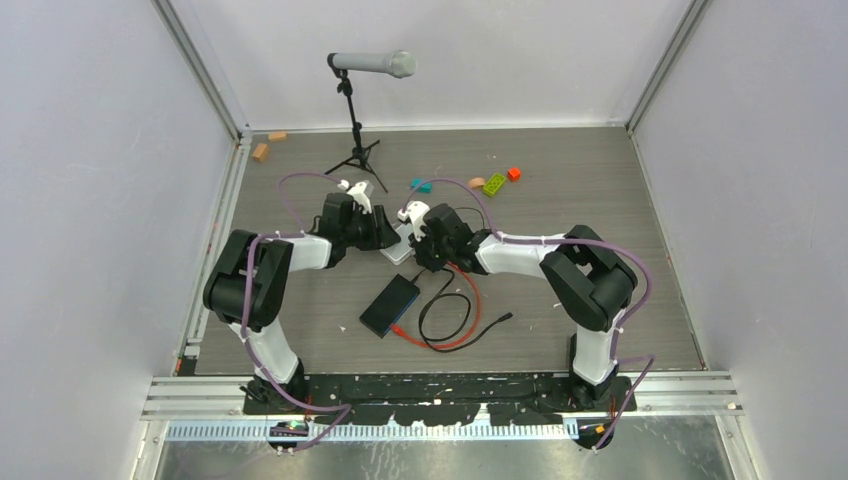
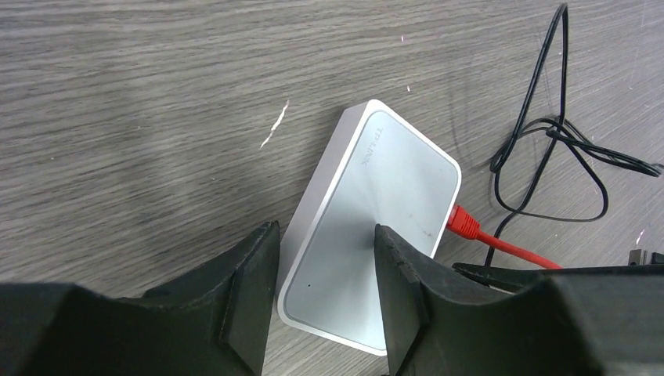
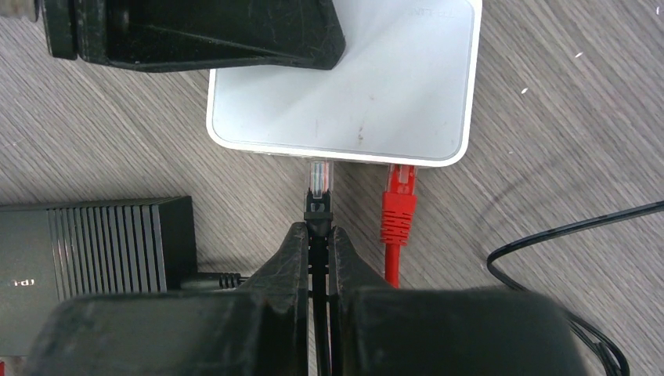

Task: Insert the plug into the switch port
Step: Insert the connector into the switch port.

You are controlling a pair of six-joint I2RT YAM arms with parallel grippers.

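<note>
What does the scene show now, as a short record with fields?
switch: white box, flat on table
plug: clear tip at switch edge; seating unclear
red plug: seated in switch, beside plug
left gripper: open, astride switch; contact unclear
right gripper: shut on plug, at its black rear end
black box: on table near switch

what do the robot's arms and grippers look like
The left arm and right arm both have white links between bulky black joint housings. A mauve cable loops along each. The left gripper and right gripper are black, with thick wedge-shaped fingers tapering to blunt tips.
</note>
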